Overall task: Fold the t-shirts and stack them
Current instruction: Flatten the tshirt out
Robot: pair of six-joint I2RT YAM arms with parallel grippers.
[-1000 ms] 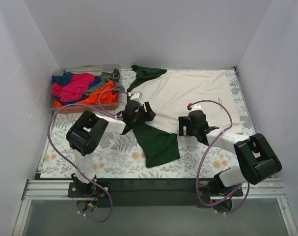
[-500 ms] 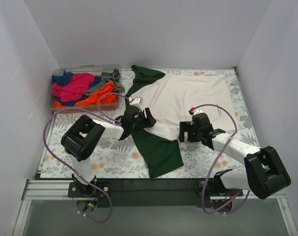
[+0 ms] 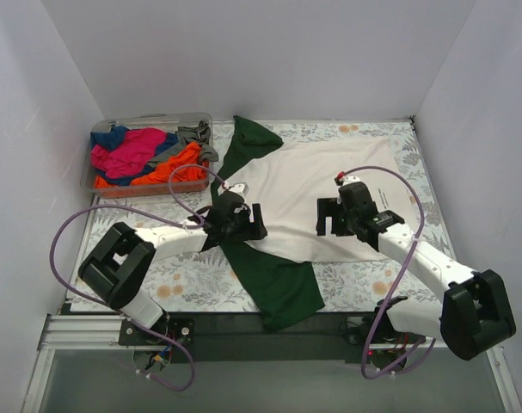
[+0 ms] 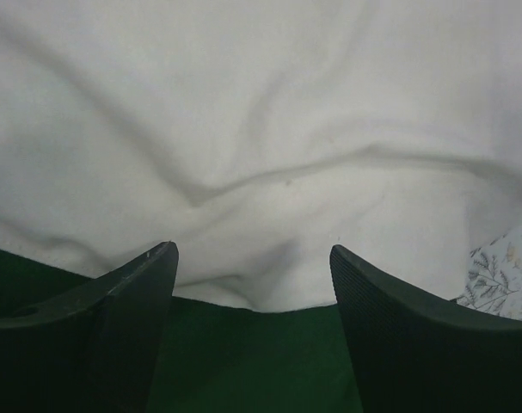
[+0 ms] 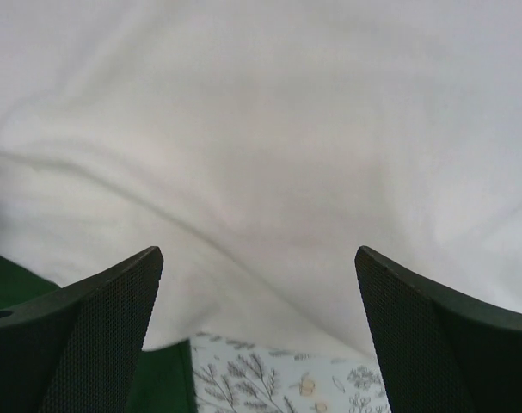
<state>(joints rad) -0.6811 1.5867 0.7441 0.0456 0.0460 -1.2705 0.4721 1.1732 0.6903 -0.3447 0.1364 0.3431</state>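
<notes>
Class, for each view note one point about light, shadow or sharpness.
Top external: even light, sharp, no glare. Left wrist: shirt folds softly shaded, fingers dark but textured. Right wrist: shirt bright, nearly washed out; table print slightly soft.

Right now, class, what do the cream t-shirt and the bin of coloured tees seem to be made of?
Cream t-shirt: soft matte cloth, possibly cotton; it wrinkles and drapes. Bin: clear, slightly glossy plastic, it seems; coloured tees show through its walls.

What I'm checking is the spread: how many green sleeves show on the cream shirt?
2: far sleeve beside the bin, near sleeve at the front edge. None seems hidden.
</notes>
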